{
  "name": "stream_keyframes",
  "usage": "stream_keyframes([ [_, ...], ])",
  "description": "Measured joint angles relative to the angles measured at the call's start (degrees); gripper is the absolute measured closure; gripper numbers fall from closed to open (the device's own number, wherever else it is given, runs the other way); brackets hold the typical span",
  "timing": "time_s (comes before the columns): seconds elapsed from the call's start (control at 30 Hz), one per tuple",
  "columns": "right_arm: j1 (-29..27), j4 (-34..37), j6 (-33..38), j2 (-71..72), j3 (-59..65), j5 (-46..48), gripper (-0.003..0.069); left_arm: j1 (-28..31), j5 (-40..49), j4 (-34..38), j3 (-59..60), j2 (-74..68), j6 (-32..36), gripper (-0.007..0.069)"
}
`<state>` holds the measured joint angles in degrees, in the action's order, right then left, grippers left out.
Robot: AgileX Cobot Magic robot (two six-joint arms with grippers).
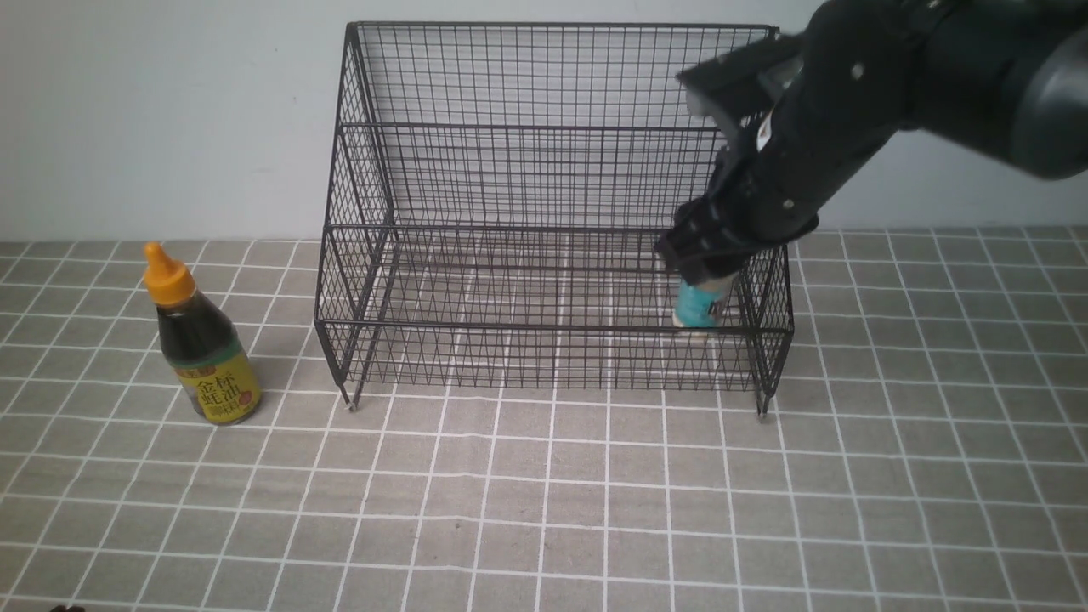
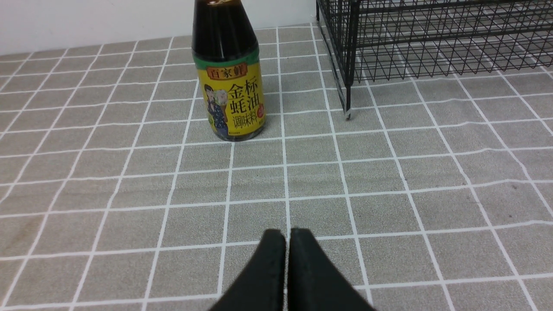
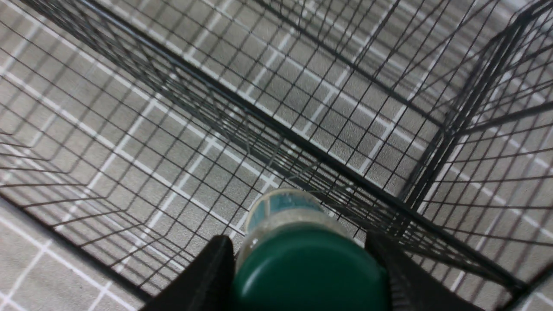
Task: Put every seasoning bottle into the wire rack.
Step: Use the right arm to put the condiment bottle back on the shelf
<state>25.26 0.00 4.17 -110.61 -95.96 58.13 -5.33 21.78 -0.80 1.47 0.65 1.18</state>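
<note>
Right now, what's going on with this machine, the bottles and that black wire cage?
The robot's right end effector grips a small green-capped shaker by its top, holding it low inside the right end of the wire rack. Whether it touches the mesh is unclear. The dark sauce bottle stands upright on the tiled cloth left of the rack, untouched. The left end effector is shut and empty, short of that bottle.

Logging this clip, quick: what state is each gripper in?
Left gripper: shut, holding nothing.
Right gripper: shut on the small shaker, inside the wire rack.
</note>
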Motion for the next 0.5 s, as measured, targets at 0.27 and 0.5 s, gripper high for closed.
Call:
stream_keyframes([
  [0.27, 0.0, 0.0, -0.31, -3.03, -0.16, -0.01, 0.0305, 0.0, 0.0, 0.0, 0.0, 0.0, 0.0, 0.063],
  [0.5, 0.0, 0.0, -0.69, -3.03, -0.34, 0.06, 0.013, 0.0, 0.0, 0.0, 0.0, 0.0, 0.0, 0.063],
])
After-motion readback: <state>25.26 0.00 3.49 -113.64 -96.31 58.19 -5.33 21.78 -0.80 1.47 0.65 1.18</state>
